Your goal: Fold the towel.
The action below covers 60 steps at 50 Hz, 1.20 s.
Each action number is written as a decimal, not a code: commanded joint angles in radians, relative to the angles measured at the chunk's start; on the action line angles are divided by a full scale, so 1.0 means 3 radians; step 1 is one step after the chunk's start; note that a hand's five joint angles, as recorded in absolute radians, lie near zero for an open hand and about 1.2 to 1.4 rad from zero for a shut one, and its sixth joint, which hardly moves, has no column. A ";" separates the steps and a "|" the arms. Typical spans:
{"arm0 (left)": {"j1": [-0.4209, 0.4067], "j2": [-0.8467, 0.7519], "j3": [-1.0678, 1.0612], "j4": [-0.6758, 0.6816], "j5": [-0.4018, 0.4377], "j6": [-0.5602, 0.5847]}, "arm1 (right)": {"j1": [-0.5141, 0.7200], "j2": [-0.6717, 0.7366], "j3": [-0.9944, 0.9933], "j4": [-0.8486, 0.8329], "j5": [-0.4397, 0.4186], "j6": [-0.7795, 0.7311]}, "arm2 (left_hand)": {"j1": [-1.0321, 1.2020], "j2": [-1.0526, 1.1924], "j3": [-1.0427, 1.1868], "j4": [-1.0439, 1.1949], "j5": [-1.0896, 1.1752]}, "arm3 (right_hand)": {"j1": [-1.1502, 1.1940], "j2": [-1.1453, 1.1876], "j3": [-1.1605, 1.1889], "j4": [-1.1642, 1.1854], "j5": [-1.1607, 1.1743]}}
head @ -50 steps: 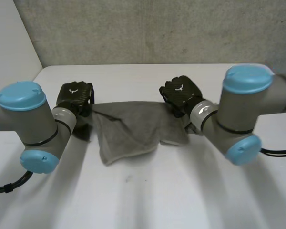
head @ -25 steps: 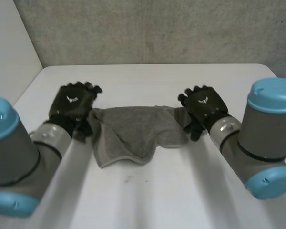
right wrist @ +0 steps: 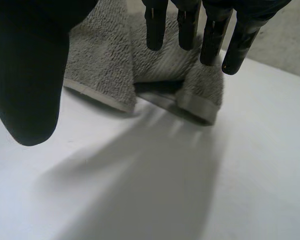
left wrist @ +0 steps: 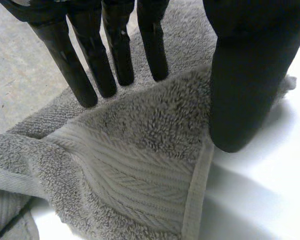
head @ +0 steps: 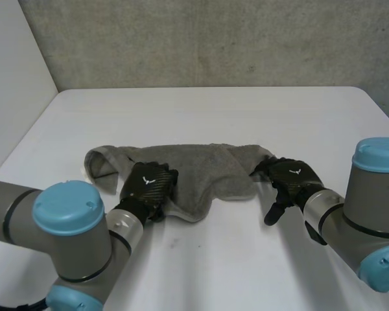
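Head view: a white table [head: 246, 110] spans the scene below a grey wall [head: 214, 39]. On the table's middle lies a grey towel [head: 194, 168], rumpled and spread sideways, with its left end curled over into a loop. The left arm [head: 71, 233] reaches in from the near left and the right arm [head: 369, 207] from the near right.

The left hand [head: 149, 186] rests on the towel's near edge, left of the middle. In its wrist view its fingers [left wrist: 115, 55] are straight over the pile and its thumb [left wrist: 245, 85] stands apart at the hemmed corner; it seems released, though contact under the thumb is hard to judge.

The right hand [head: 293, 180] sits just beside the towel's right end. Its wrist view shows straight fingers [right wrist: 155, 25] short of the cloth and nothing grasped.
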 commanded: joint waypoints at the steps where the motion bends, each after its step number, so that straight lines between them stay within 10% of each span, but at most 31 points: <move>1: 0.0045 -0.0110 0.0147 0.0030 -0.0005 0.0003 | 0.0049 0.0352 -0.0226 -0.0042 -0.0022 0.0124 | 0.2732 0.2747 0.2745 0.2783 0.2785 | -0.0020 -0.0082 -0.0046 -0.0109 -0.0104; 29: -0.0118 0.1583 0.0167 -0.0282 -0.0010 -0.0268 | 0.0438 0.1033 -0.1213 -0.0053 -0.0022 0.0687 | 0.3018 0.3033 0.3031 0.3069 0.3071 | 0.0146 0.0085 0.0120 0.0058 0.0062; 48: -0.0129 0.1701 0.0019 -0.0404 -0.0015 -0.0350 | 0.0519 0.1120 -0.1520 -0.0155 -0.0232 0.2262 | 0.3018 0.3033 0.3031 0.3069 0.3071 | 0.1213 0.1151 0.1187 0.1124 0.1129; 52: -0.0113 0.1782 0.0009 -0.0399 -0.0015 -0.0355 | 0.0525 0.1130 -0.1500 -0.0195 -0.0221 0.2226 | 0.3018 0.3033 0.3031 0.3069 0.3071 | 0.3757 0.3696 0.3731 0.3669 0.3673; 60: 0.0040 0.1874 0.0009 -0.0394 -0.0015 -0.0345 | 0.0418 0.0957 -0.1408 -0.0404 0.0166 0.1391 | 0.3018 0.3033 0.3031 0.3069 0.3071 | 0.3969 0.3908 0.3943 0.3881 0.3885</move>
